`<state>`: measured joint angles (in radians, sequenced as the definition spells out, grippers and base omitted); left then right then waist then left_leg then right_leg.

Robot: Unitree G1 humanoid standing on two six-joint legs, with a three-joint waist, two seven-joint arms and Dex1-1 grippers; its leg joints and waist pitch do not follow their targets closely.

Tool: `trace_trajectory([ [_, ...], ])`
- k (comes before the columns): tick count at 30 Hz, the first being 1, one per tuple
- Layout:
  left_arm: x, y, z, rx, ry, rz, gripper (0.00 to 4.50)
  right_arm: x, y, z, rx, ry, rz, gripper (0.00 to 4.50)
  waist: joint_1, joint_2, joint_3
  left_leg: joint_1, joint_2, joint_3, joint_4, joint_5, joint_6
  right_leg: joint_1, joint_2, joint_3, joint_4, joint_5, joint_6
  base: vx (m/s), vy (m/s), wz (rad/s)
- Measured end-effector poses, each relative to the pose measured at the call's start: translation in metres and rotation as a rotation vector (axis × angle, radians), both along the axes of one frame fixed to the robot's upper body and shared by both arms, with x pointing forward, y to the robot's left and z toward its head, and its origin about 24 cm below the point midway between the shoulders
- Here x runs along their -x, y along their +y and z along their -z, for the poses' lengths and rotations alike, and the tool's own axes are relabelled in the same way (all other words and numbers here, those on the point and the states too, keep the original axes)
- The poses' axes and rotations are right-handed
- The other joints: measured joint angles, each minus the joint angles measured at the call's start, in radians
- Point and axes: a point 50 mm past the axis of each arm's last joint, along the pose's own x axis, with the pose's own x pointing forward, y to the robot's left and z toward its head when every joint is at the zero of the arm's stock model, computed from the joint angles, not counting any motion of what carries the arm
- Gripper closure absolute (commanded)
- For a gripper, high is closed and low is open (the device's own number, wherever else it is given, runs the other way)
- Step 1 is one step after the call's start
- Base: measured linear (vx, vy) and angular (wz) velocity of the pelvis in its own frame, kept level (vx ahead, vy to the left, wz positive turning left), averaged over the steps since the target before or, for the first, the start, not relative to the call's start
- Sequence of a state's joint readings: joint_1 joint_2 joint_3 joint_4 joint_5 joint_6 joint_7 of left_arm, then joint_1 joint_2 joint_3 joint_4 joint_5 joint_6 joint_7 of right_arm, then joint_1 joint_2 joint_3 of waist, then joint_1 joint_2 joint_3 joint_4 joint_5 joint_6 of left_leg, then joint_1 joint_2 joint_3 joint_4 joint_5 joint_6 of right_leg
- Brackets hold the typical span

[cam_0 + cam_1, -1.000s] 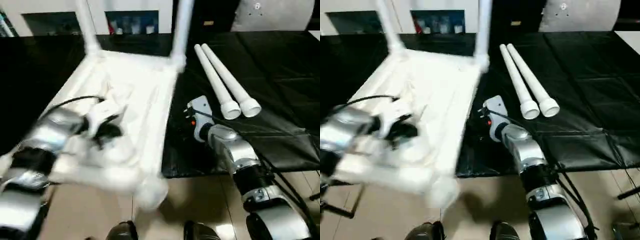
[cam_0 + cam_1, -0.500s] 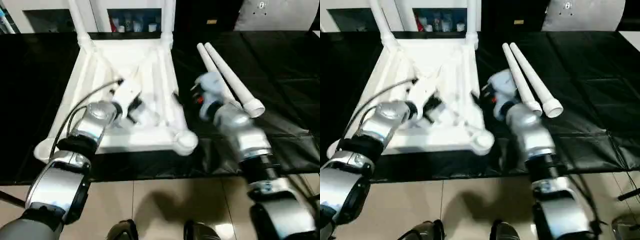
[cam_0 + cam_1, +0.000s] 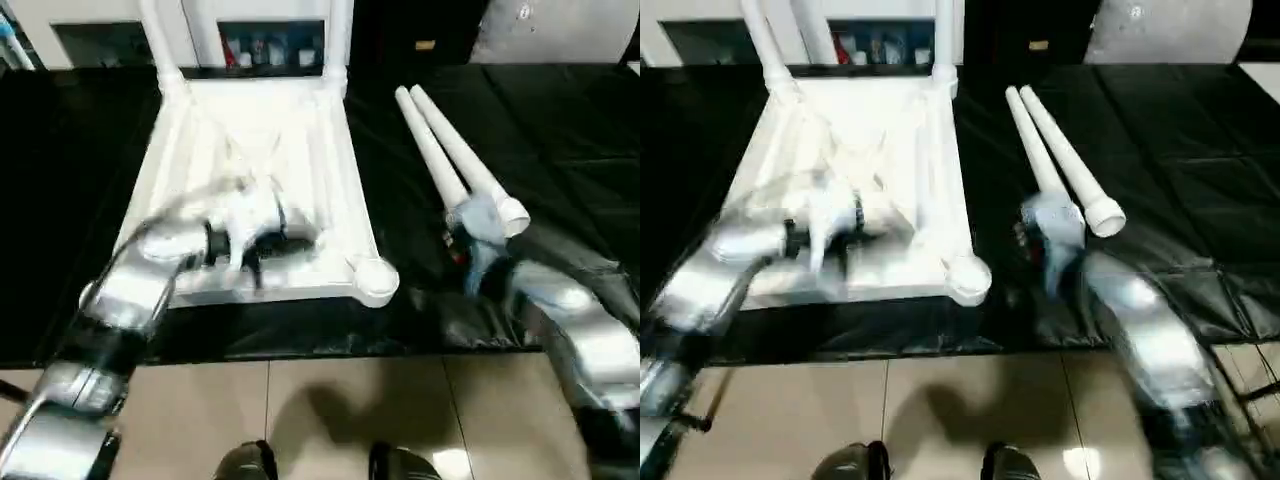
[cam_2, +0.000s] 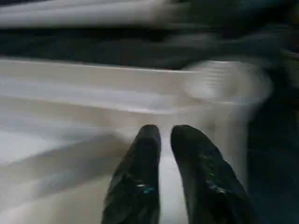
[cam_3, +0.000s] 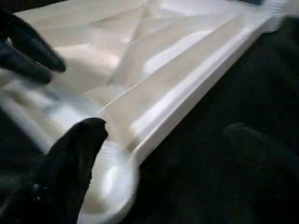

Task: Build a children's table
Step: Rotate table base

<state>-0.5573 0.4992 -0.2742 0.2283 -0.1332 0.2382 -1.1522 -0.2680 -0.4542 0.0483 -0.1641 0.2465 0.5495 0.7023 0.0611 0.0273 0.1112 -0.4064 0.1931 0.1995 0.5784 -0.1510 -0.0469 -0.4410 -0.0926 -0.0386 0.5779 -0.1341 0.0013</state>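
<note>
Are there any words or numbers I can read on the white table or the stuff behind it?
None can be read.
Upside-down children's table: plain white, no print.
Two loose legs: plain white, no label.
Shelf items behind the black work surface: too small and blurred to read.
Small orange-brown patch on the dark back wall: too blurred to read.

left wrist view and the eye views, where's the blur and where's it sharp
Left wrist view: the two black fingers read fairly clear, the white ribbed plastic tabletop behind them streaks sideways. Left eye view: both silver forearms smear, the left one over the tabletop, the right one over the black cover; the two loose white tube legs stay crisp.
</note>
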Motion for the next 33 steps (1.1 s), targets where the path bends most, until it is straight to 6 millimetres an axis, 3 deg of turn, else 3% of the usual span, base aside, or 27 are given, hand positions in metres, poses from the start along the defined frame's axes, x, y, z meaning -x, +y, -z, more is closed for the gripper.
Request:
trace_trajectory([
  [2, 0.012, -0.006, 0.007, -0.058, 0.05, 0.075, 3.29, 0.011, 0.0, -0.003, 0.005, 0.019, -0.065, 0.0, 0.0, 0.002, 0.001, 0.006, -0.001, 0.0, -0.003, 0.0, 0.0, 0.005, 0.0, 0.001, -0.001, -0.005, 0.008, 0.0, 0.0, 0.0],
  [6, 0.017, -0.009, 0.017, -0.157, 0.059, 0.107, 2.99, 0.026, -0.002, -0.006, 0.025, 0.046, -0.15, 0.0, -0.001, 0.006, 0.003, 0.006, -0.001, -0.001, -0.005, 0.0, 0.0, 0.004, 0.0, 0.0, -0.001, -0.006, 0.009, 0.0, 0.0, 0.0],
  [14, -0.002, -0.025, 0.028, -0.295, -0.122, -0.058, 2.46, 0.037, -0.005, -0.006, 0.063, 0.076, -0.146, 0.0, -0.005, 0.01, 0.002, 0.007, -0.001, -0.001, -0.006, 0.0, -0.001, 0.004, 0.0, 0.0, -0.001, -0.006, 0.01, 0.0, 0.0, 0.0],
  [18, -0.01, -0.043, 0.024, -0.149, -0.145, -0.178, 2.46, 0.041, -0.008, -0.005, 0.059, 0.079, -0.116, 0.0, -0.002, 0.009, 0.002, 0.005, -0.002, -0.002, -0.005, 0.0, 0.0, 0.004, 0.0, 0.0, -0.002, -0.006, 0.01, 0.0, 0.0, 0.0],
  [20, -0.008, -0.056, 0.013, 0.032, -0.129, -0.203, 2.16, 0.04, -0.01, -0.01, 0.002, 0.053, -0.057, 0.0, -0.003, 0.009, 0.002, 0.005, -0.002, -0.002, -0.003, 0.0, 0.0, 0.004, 0.0, 0.0, -0.002, -0.006, 0.01, 0.0, 0.0, 0.0],
  [24, 0.007, -0.074, -0.008, 0.359, -0.12, -0.3, 1.99, 0.04, -0.011, -0.012, -0.079, -0.019, 0.117, 0.0, -0.007, 0.011, 0.001, 0.004, -0.001, -0.002, -0.002, 0.0, 0.0, 0.004, 0.0, -0.001, -0.001, -0.006, 0.009, 0.0, 0.0, 0.0],
  [26, 0.006, -0.066, -0.008, 0.427, -0.107, -0.419, 1.81, 0.039, -0.011, -0.009, -0.07, -0.007, 0.189, 0.0, -0.013, 0.011, 0.0, 0.004, -0.001, -0.002, -0.003, 0.0, 0.0, 0.004, 0.0, -0.001, -0.001, -0.006, 0.009, 0.0, 0.0, 0.0],
  [29, 0.013, -0.032, 0.008, 0.46, -0.121, -0.725, 1.81, 0.048, -0.005, 0.009, -0.09, 0.031, 0.312, 0.0, -0.025, 0.003, -0.008, 0.005, 0.001, -0.003, -0.006, -0.002, -0.003, 0.003, 0.003, -0.003, -0.001, -0.012, 0.019, 0.0, 0.0, 0.0],
  [33, 0.021, -0.011, 0.02, 0.392, -0.144, -0.875, 1.81, 0.044, -0.001, 0.015, -0.105, 0.01, 0.407, 0.0, -0.024, -0.002, -0.01, 0.004, 0.002, -0.005, -0.007, -0.003, -0.004, 0.004, 0.004, -0.005, -0.003, -0.013, 0.02, 0.0, 0.0, 0.0],
])
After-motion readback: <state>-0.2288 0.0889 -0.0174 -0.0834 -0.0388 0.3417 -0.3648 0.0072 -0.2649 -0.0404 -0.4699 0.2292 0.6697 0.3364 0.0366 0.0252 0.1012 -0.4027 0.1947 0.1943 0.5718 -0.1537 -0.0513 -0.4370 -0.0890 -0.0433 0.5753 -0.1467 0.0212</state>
